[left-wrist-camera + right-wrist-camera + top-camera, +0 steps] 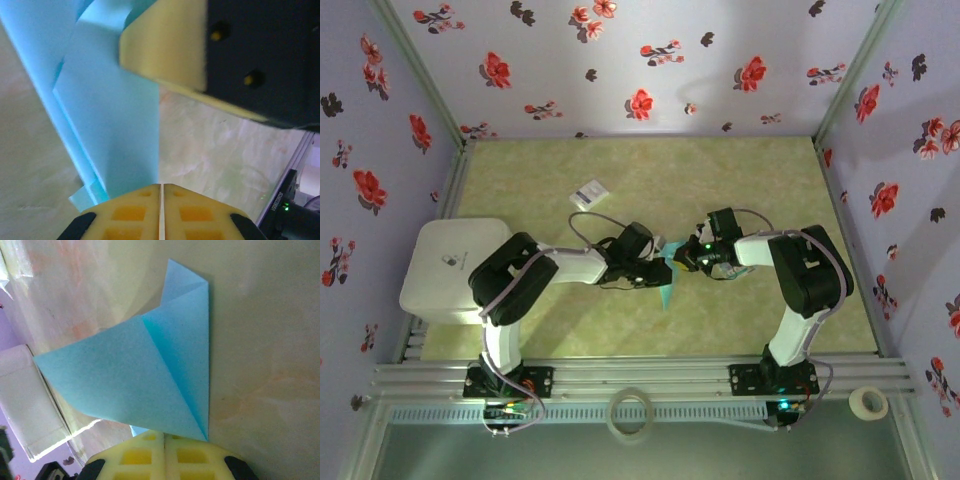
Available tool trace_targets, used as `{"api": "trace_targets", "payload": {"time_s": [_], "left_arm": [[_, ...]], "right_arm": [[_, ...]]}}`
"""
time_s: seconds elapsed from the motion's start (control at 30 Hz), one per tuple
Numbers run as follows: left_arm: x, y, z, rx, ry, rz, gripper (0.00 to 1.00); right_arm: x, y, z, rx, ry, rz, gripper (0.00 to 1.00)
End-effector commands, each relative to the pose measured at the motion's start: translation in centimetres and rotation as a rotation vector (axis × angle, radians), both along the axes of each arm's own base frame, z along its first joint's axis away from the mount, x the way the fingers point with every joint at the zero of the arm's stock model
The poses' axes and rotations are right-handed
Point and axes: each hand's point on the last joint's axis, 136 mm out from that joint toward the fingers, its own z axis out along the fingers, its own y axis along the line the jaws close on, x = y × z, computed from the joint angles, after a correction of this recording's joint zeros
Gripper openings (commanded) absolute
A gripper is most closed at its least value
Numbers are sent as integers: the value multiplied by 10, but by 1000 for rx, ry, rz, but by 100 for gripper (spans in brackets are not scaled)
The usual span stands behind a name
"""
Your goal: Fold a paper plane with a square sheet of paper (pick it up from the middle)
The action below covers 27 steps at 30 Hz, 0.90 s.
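The teal sheet of paper (666,284) is folded into layered, pointed flaps, roughly a paper plane shape, and lies between the two arms on the middle of the table. My left gripper (656,266) is shut on its straight edge; in the left wrist view the paper (115,125) runs down into the closed fingers of that gripper (161,189). My right gripper (682,259) faces it from the right and is shut too. In the right wrist view the lower edge of the paper (130,375) lies at the shut fingertips of that gripper (164,434). A right finger (165,50) shows close above the paper.
A small white card (588,192) lies farther back on the green mat. A white box (450,265) sits at the left edge. Two tape rolls (631,413) (867,402) rest by the front rail. Flowered walls enclose three sides.
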Motion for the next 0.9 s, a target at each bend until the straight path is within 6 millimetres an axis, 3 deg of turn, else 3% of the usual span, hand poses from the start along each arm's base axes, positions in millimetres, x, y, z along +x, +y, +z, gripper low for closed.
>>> {"api": "trace_targets", "payload": {"time_s": [0.0,0.23,0.57,0.77,0.87], "left_arm": [[-14,13,-27,43,48,-20,8],[-32,30,-50,107,95,-30,5],[-48,50,-62,177,105,-74,0],[-62,56,-62,178,117,-149,0],[-64,58,-61,177,115,-160,0]], "right_arm": [[-30,-37,-63,-243,146,-65,0],[-27,-33,-57,-221,132,-67,1],[-9,-23,4,-155,-28,-26,10],[-15,-24,31,-121,-109,-26,14],[-23,-15,38,-69,-132,11,12]]}}
